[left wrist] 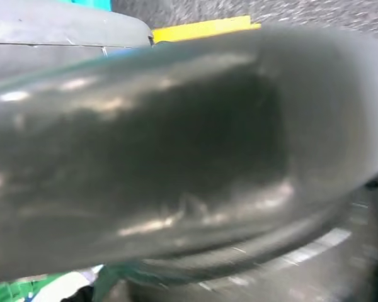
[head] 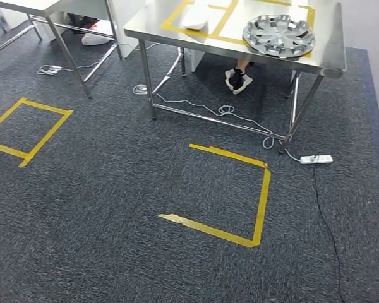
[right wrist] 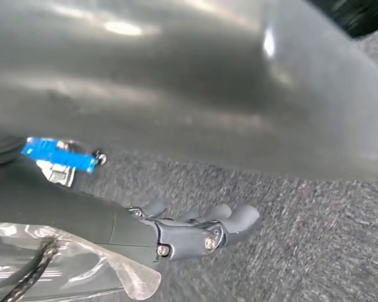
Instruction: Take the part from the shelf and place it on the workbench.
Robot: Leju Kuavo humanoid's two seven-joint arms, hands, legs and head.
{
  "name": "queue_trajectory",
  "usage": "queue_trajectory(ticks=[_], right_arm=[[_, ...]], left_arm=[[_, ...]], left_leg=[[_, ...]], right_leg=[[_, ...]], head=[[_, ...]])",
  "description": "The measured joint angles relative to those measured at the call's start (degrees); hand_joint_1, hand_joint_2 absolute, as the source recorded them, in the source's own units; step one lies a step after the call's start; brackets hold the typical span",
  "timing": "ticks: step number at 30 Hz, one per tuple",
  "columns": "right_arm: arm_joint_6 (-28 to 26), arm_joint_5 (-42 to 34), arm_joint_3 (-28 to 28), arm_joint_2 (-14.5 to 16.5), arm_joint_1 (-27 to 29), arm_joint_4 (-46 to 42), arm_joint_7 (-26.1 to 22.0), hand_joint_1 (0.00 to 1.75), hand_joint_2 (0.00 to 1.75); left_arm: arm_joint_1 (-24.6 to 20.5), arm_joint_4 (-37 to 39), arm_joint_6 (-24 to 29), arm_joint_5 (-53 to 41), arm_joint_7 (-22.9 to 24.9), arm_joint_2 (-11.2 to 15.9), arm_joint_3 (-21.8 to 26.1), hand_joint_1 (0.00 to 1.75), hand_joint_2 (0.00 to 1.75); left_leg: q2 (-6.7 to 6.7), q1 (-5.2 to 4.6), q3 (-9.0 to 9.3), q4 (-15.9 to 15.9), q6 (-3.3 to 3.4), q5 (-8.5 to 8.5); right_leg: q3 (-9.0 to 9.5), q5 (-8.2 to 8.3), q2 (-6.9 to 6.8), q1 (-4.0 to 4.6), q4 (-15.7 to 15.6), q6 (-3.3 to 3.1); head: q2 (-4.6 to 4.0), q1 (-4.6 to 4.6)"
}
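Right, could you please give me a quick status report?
Right hand fingers outstretched beside a large glossy grey curved part, grip unclear. Left side too blurred to call. Steel workbench ahead carries a silver wheel cover.

A steel workbench (head: pixel 330 53) is standing on dark grey carpet (head: pixel 107 208), carrying yellow tape lines, a silver wheel cover (head: pixel 278 35) at its right end and a white object (head: pixel 196 17) further left. A white power strip (head: pixel 316 159) and yellow tape squares (head: pixel 235 192) are lying on the carpet.

Silver spoked wheel cover (head: pixel 278 35), steel-grey workbench (head: pixel 331 50) with yellow tape (head: pixel 178 26), dark speckled carpet (head: pixel 107 189)
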Motion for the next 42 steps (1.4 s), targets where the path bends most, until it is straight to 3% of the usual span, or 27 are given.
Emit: queue_trajectory(ticks=[1,3,5,6,7,8,10,12,14,15,17,19,20,23,25,27,29,30,31,33,34,36,38,40,42], right_arm=[[-0.2,0.1,0.0,0.0,0.0,0.0,0.0,0.00,0.00],[-0.4,0.3,0.1,0.0,0.1,0.1,0.0,0.00,0.00],[-0.6,0.3,0.1,-0.1,0.0,0.1,0.0,0.00,0.00],[-0.7,0.4,0.2,-0.1,0.0,0.1,0.0,0.00,0.00],[-0.7,0.5,0.2,-0.1,-0.1,0.1,0.1,0.00,0.00],[-0.8,0.5,0.3,0.0,-0.2,0.1,0.1,0.00,0.00],[-0.7,0.6,0.4,0.0,-0.1,0.1,0.1,0.00,0.00],[-0.6,0.7,0.5,0.0,0.2,0.1,0.1,0.00,0.00],[-0.3,0.8,0.5,0.0,0.3,0.1,0.2,0.00,0.00],[-0.2,0.8,0.6,0.0,0.3,0.1,0.2,0.00,0.00],[-0.1,1.1,0.8,0.0,0.1,0.1,0.2,0.00,0.00],[0.0,1.4,1.1,0.0,0.0,0.1,0.2,0.00,0.00],[0.0,1.5,1.2,0.0,0.0,0.1,0.2,0.00,0.00],[0.0,1.6,1.4,0.0,-0.6,0.1,0.3,0.00,0.00],[0.0,1.6,1.5,0.0,-0.7,0.1,0.3,0.00,0.00],[0.1,1.6,1.6,0.0,-0.6,0.1,0.3,0.00,0.00],[0.1,1.7,1.7,0.0,-0.4,0.1,0.3,0.00,0.00],[0.3,1.9,1.8,0.0,-0.4,0.1,0.3,0.00,0.00],[0.4,2.1,1.9,0.0,-0.3,0.1,0.4,0.00,0.00],[0.7,2.6,2.1,0.0,-0.3,0.1,0.4,0.00,0.00],[0.8,2.7,2.3,0.0,-0.3,0.1,0.4,0.00,0.00],[0.8,3.1,2.7,0.0,-0.5,0.1,0.3,0.00,0.00],[0.7,3.5,3.0,0.0,-0.8,0.1,0.3,0.00,0.00],[0.7,3.6,3.3,0.0,-0.8,0.1,0.2,0.00,0.00],[0.7,3.8,3.5,0.0,-0.5,0.1,0.2,0.00,0.00]], left_arm=[[0.0,0.3,-0.1,0.0,0.0,-0.1,0.0,0.00,0.00],[-0.1,0.7,-0.2,0.1,-0.1,-0.4,0.0,0.00,0.00],[-0.3,1.1,-0.4,0.1,-0.1,-0.6,0.0,0.00,0.00],[-0.3,1.4,-0.5,0.1,-0.1,-0.7,0.0,0.00,0.00],[-0.3,1.6,-0.6,0.1,-0.2,-0.8,0.0,0.00,0.00],[-0.3,1.9,-0.7,0.1,-0.2,-0.8,0.0,0.00,0.00],[-0.4,2.2,-0.8,0.2,-0.2,-1.0,0.0,0.00,0.00],[-0.6,2.5,-0.8,0.2,-0.2,-1.1,0.0,0.00,0.00],[-0.8,2.8,-1.4,0.1,-0.2,-1.2,-0.1,0.00,0.00],[-0.8,3.0,-2.1,-0.1,-0.2,-1.1,-0.2,0.00,0.00],[-0.8,3.5,-4.0,-0.5,-0.2,-0.5,-0.7,0.00,0.00],[-1.2,4.0,-5.5,-0.6,-0.2,0.0,-1.1,0.00,0.00],[-1.4,4.2,-5.8,-0.6,-0.3,0.1,-1.3,0.00,0.00],[-1.6,5.0,-6.0,-0.6,-0.3,0.5,-1.5,0.00,0.00],[-1.7,5.4,-6.0,-0.6,-0.3,0.7,-1.5,0.00,0.00],[-1.8,5.7,-6.0,-0.6,-0.3,0.7,-1.6,0.00,0.00],[-2.0,5.9,-6.0,-0.6,-0.3,0.6,-1.7,0.00,0.00],[-2.0,6.1,-6.0,-0.6,-0.3,0.6,-1.7,0.00,0.00],[-2.0,6.3,-6.0,-0.6,-0.3,0.5,-1.7,0.00,0.00],[-2.1,6.6,-6.0,-0.6,-0.3,0.4,-1.8,0.00,0.00],[-2.2,6.7,-6.0,-0.6,-0.3,0.4,-1.8,0.00,0.00],[-2.5,7.0,-6.2,-0.5,-0.3,0.3,-1.8,0.00,0.00],[-2.5,7.3,-6.3,-0.5,-0.3,0.2,-1.8,0.00,0.00],[-2.5,7.6,-6.5,-0.5,-0.3,0.1,-1.8,0.00,0.00],[-2.7,7.8,-6.6,-0.5,-0.3,0.0,-1.8,0.00,0.00]], left_leg=[[-0.87,0.00,0.04,0.1,-0.04,0.02],[-2.46,-0.03,-0.15,0.6,-0.27,-0.01],[-3.87,0.12,-0.63,0.9,-0.91,0.08],[-4.56,0.22,-0.88,0.9,-1.35,0.21],[-5.26,0.37,-1.02,0.7,-1.76,0.40],[-4.99,0.38,-1.19,0.9,-2.08,0.33],[-2.03,0.33,-2.64,3.9,-2.76,-1.59],[1.26,0.67,-6.02,11.0,-3.53,-5.32],[2.07,1.28,-8.54,16.3,-4.19,-7.01],[2.28,1.57,-8.31,16.1,-4.45,-6.27],[3.63,1.96,-4.63,9.6,-4.84,-2.82],[6.06,1.85,-0.79,2.8,-4.60,-0.74],[6.74,1.69,0.04,1.3,-4.21,-0.53],[5.32,1.37,-0.09,0.7,-2.76,-0.55],[4.10,1.49,0.01,0.2,-1.90,-0.20],[2.76,1.36,0.00,0.0,-1.29,-0.05],[1.12,0.99,0.02,0.0,-0.99,-0.12],[0.22,0.82,0.13,0.0,-0.93,-0.16],[-0.69,0.69,0.28,0.0,-0.90,-0.18],[-2.35,0.51,0.53,0.1,-0.93,-0.24],[-3.07,0.40,0.50,0.2,-1.04,-0.31],[-4.39,0.45,0.16,0.2,-1.63,-0.30],[-5.44,0.70,-0.09,0.1,-2.38,-0.17],[-3.27,0.65,-0.87,1.9,-2.87,-1.47],[0.49,0.68,-3.68,8.0,-3.34,-5.08]], right_leg=[[0.93,2.32,0.34,0.03,-2.8,-0.11],[3.84,6.22,3.17,-0.12,-10.5,-0.44],[5.41,7.26,5.49,-0.16,-14.6,-0.71],[5.54,7.13,5.43,-0.08,-14.9,-0.83],[5.81,7.29,4.64,-0.06,-15.0,-1.09],[6.18,7.52,3.83,-0.11,-15.4,-1.43],[6.91,8.02,1.98,-0.35,-16.1,-2.01],[7.08,7.99,0.02,-0.31,-16.3,-2.19],[6.99,7.72,-1.90,-0.32,-16.3,-2.13],[7.00,7.52,-2.75,-0.37,-16.3,-2.03],[7.41,6.99,-4.27,-0.51,-16.3,-1.57],[8.18,6.35,-5.51,-0.37,-16.3,-0.78],[8.52,6.13,-6.06,-0.27,-16.3,-0.37],[9.58,5.79,-7.02,-0.46,-16.8,0.67],[8.71,4.05,-4.38,-0.69,-14.4,1.01],[4.78,0.57,-1.02,-0.74,-7.0,0.93],[0.24,-1.30,-0.16,-0.54,0.5,0.74],[-0.92,-0.50,-0.04,-0.40,1.4,0.54],[-0.96,1.49,0.16,-0.26,-0.1,0.26],[1.43,6.53,1.94,-0.05,-7.8,-0.46],[2.75,8.08,3.12,-0.08,-11.5,-0.72],[3.98,8.71,4.36,0.03,-14.9,-1.05],[4.64,8.85,3.19,0.09,-15.5,-1.39],[5.49,9.37,1.73,-0.09,-16.4,-1.90],[5.84,9.57,0.04,-0.14,-16.9,-2.20]], head=[[0.00,0.00],[0.00,-0.02],[0.00,-0.04],[0.00,-0.04],[0.00,-0.04],[0.00,-0.06],[0.00,-0.34],[0.00,-0.56],[0.00,-0.56],[0.00,-0.57],[0.00,-0.59],[0.00,-0.62],[0.00,-0.58],[0.00,-0.42],[0.00,-0.20],[0.00,0.04],[0.00,0.05],[0.00,0.06],[0.00,0.06],[0.00,0.04],[0.00,0.01],[0.00,-0.01],[0.00,0.00],[0.00,-0.14],[0.00,-0.32]])
